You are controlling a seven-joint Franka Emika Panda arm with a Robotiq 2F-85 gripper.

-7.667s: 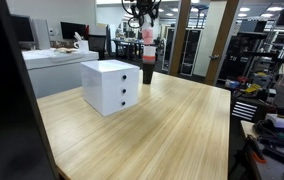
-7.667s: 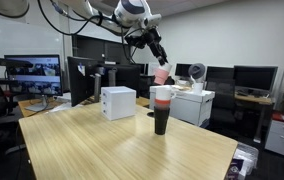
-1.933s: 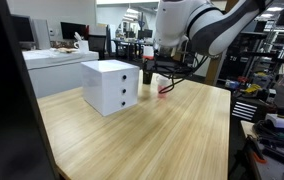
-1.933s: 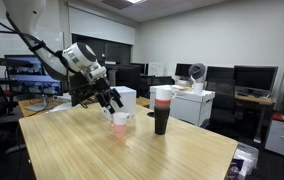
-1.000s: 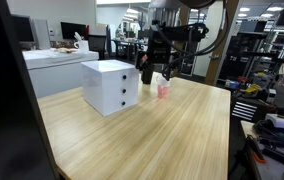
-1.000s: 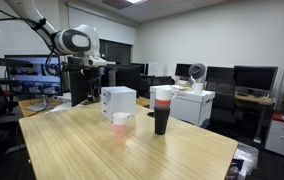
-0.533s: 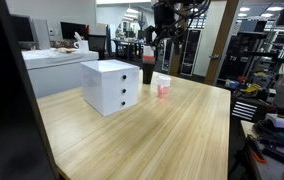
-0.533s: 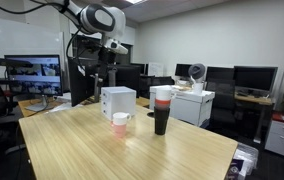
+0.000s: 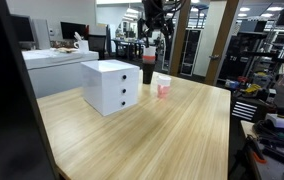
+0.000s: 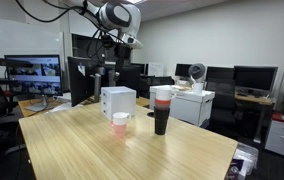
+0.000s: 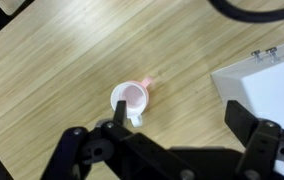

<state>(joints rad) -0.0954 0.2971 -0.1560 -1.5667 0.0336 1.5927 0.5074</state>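
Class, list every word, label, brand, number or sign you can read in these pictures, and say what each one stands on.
No text can be read in any view.
pink cup: no print visible.
white drawer box: plain faces, no label visible.
dark cup with a white and red top: any marking is too small to read.
monitor: screen lit, content too blurred to read.

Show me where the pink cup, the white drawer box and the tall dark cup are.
pink cup (image 11: pixel 131 96): wrist view, its inside.
white drawer box (image 9: pixel 110 66): an exterior view, its top.
tall dark cup (image 10: pixel 161 121): an exterior view, its lower body.
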